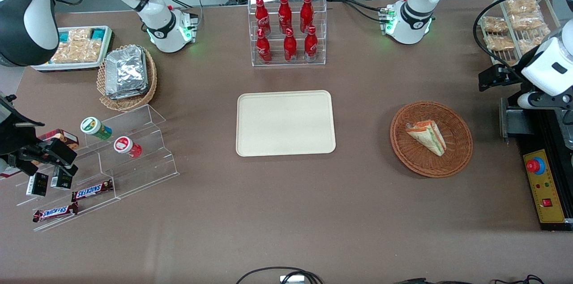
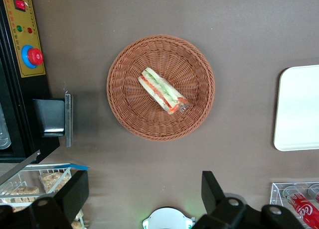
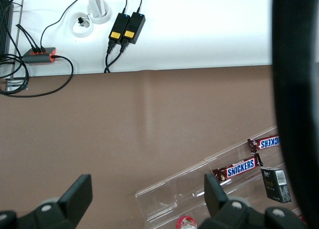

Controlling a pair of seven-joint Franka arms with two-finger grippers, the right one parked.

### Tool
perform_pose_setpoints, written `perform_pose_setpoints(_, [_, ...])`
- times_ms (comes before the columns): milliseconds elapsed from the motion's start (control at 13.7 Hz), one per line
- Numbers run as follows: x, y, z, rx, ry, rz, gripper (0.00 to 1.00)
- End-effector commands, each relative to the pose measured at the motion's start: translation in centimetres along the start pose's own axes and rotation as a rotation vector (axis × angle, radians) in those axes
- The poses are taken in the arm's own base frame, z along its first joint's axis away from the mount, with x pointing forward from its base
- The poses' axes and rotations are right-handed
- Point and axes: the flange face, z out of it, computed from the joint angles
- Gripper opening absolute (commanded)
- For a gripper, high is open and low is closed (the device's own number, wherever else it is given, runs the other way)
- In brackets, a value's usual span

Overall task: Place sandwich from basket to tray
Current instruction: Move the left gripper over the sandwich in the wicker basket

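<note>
Hovering high above the counter [image 1: 286, 212] at the working arm's end, the gripper [image 2: 144, 199] has its two fingers spread wide with nothing between them; the approach step is in hand and no grasp has begun. The sandwich [image 1: 426, 137] lies on its side in the basket [image 1: 461, 158], its filling edge showing orange, red and green, apparently clear-wrapped with a crimped end visible in the left wrist view [image 2: 163, 90]. The basket [image 2: 124, 109] rests on the counter well apart from the tray [image 1: 285, 123], which sits empty at the middle, nearer the front camera than the bottle rack [image 1: 288, 28]. In my judgement the next move calls for a descent over the wedge, with the fingers aligned across its narrower dimension so they close on the bread faces rather than the long diagonal, followed by a lift clear of the wicker rim and a traverse to the tray. The wrap may be slippery, and a grip near the tapered end could let the wedge pivot. In the front view the gripper is plainly identifiable as the dark part at the end of the white arm on the right; the tray [image 2: 299, 109] is cut off in the left wrist view, and only the fingers' outer portions show there.
</note>
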Motion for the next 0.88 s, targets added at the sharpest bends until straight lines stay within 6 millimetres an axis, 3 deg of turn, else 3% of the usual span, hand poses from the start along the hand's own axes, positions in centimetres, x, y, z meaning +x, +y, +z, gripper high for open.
perform_pose_setpoints(0, [0.0,-0.2,0.0,0.013,0.003,0.005,1.00])
perform_pose_setpoints(365, [1.6,-0.1,1.5,0.003,-0.001,-0.020,1.00])
perform_pose_setpoints(510, [2.7,0.0,4.1,0.006,-0.013,-0.081,1.00])
perform_pose_setpoints(802, [3.4,0.9,11.5,0.011,0.002,-0.215,1.00])
